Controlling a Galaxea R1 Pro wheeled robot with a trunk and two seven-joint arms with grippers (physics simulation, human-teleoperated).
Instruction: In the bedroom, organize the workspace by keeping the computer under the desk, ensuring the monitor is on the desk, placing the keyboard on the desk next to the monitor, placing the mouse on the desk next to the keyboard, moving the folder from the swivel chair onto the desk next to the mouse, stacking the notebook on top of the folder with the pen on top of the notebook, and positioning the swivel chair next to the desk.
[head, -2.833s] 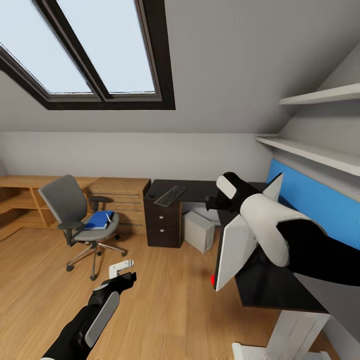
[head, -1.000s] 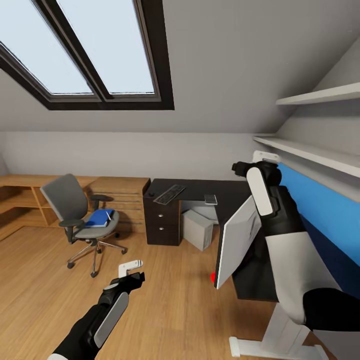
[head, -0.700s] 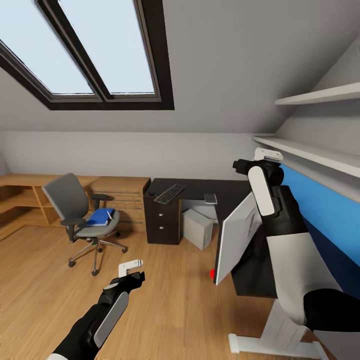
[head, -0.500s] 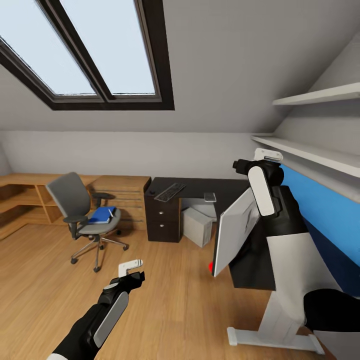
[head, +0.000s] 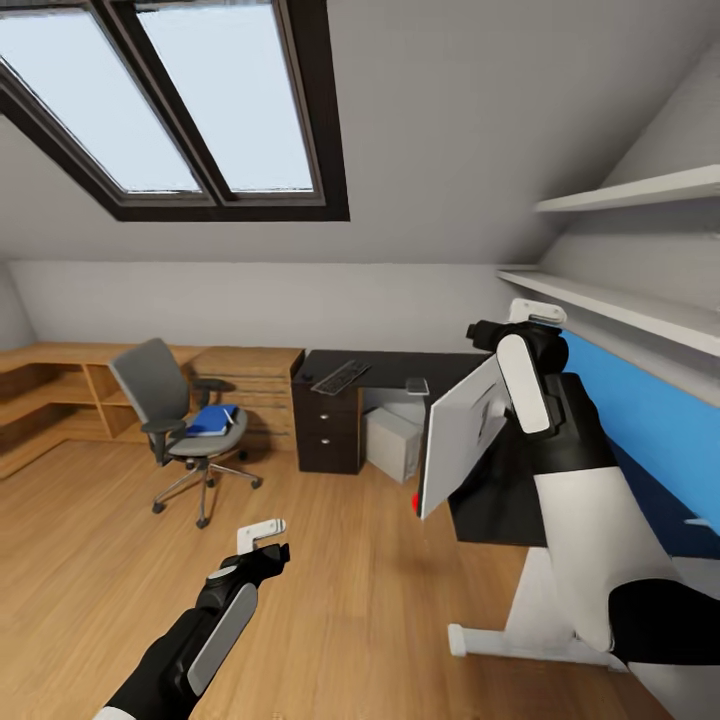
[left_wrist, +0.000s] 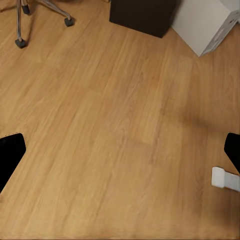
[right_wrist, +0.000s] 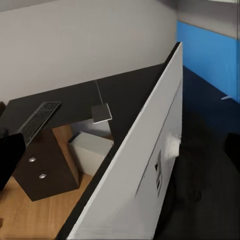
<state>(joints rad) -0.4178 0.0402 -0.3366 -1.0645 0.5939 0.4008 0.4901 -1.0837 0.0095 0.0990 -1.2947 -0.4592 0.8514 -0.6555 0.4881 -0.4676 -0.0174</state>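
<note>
Black desk (head: 400, 365), unlabelled monitor (head: 455, 440) tilted on it, left jaws (head: 262, 535) apart, right jaws' (head: 515, 318) state unclear

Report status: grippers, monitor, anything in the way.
Left gripper open, low over floor. Right gripper raised above glossy black desk, state unclear. Wide flat monitor at desk's edge, pale back showing. Blue folder on grey swivel chair.

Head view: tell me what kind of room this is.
Probably an attic room used as a home office: skylight windows set in a sloped ceiling, a black-topped desk with a keyboard on it, and a grey swivel chair on wooden flooring.
</note>
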